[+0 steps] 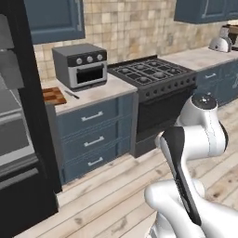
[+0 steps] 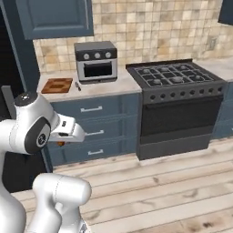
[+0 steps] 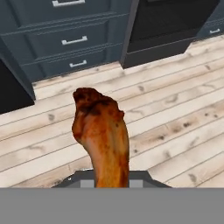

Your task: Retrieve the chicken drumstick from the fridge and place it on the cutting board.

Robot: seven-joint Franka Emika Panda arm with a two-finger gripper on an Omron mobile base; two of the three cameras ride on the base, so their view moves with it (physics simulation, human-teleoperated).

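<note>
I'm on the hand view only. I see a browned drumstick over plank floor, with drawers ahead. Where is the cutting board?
Observer: The checkered wooden cutting board lies at the left end of the light counter, above those blue-grey drawers and left of the grey toaster oven.
Operator: Is anything lying near it?
Observer: A small dark-handled knife lies on the counter just right of the board.
Operator: How high is my load compared with the board?
Observer: The golden-brown chicken drumstick hangs at drawer height, below the countertop.
</note>
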